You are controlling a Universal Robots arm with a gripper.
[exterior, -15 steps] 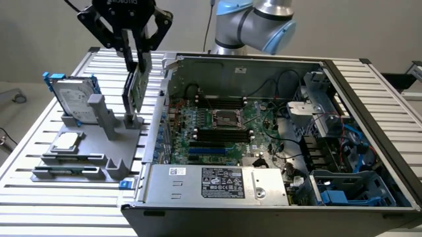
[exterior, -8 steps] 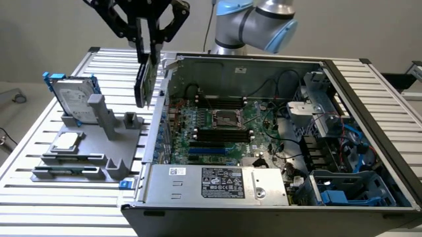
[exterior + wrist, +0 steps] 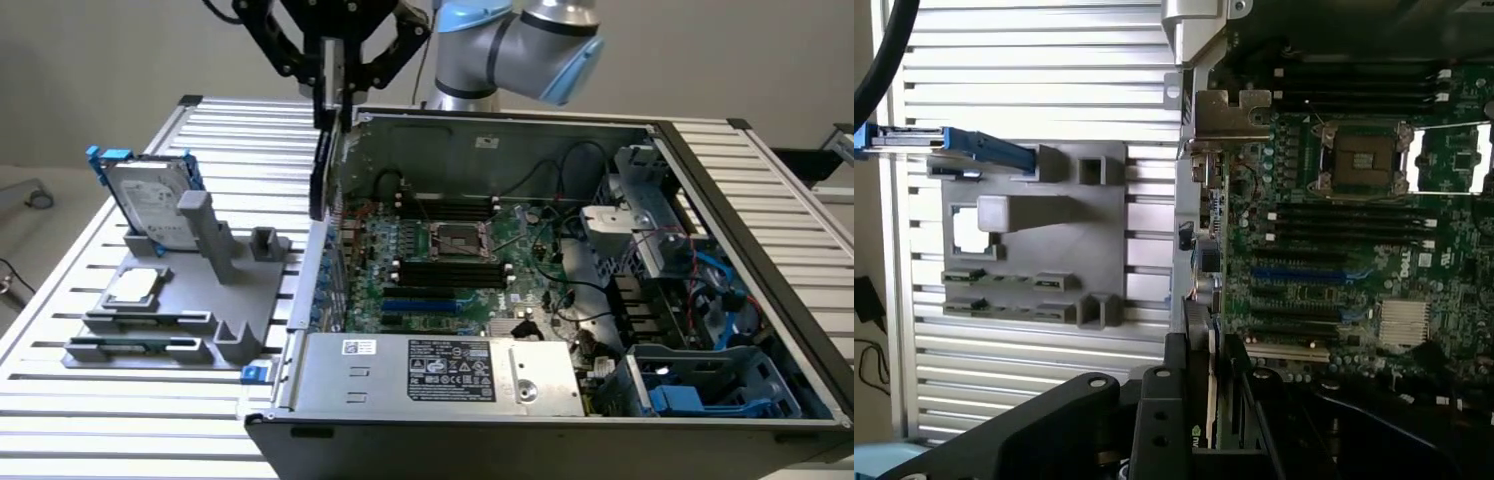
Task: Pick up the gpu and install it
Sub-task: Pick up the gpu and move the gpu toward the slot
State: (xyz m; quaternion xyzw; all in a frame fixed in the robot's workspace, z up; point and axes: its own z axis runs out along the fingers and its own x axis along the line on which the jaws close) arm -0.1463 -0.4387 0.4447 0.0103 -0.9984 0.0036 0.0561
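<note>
The carrying step was in hand: the pick-up looked done and the install not yet made. The gripper [image 3: 334, 90] hung in the upper left of the exterior view, its fingers [image 3: 1154, 425] clenched on the gpu [image 3: 322, 170]. The card was held by its upper end and hung edge-on, clear of the bench [image 3: 80, 420]. It was poised right at the left wall of the open computer case [image 3: 747, 260]. I could not tell whether it touched that wall.

In the wrist view the card showed as a thin strip with the motherboard [image 3: 1354, 250] beside it. The blue slot [image 3: 1294, 272] and the pale slot [image 3: 1284, 350] lay bare, with nothing seated in them.

As I judged it, seating the card would call for bringing its connector edge square over a slot. Its end bracket would also have to line up with the case wall, and the descent would have to be straight.

Room was tight on that side. The wall's metal edge and the bracket tabs [image 3: 1229, 110] stood close to the card. Black cables [image 3: 574, 170] ran across the far part of the board, and the power supply [image 3: 441, 370] bounded the lower edge.

Towards the exterior view's left there was more freedom. The grey fixture [image 3: 200, 290], with the hard drive [image 3: 144, 200] and the CPU chip [image 3: 134, 287] on it, stood apart from the hanging card.
</note>
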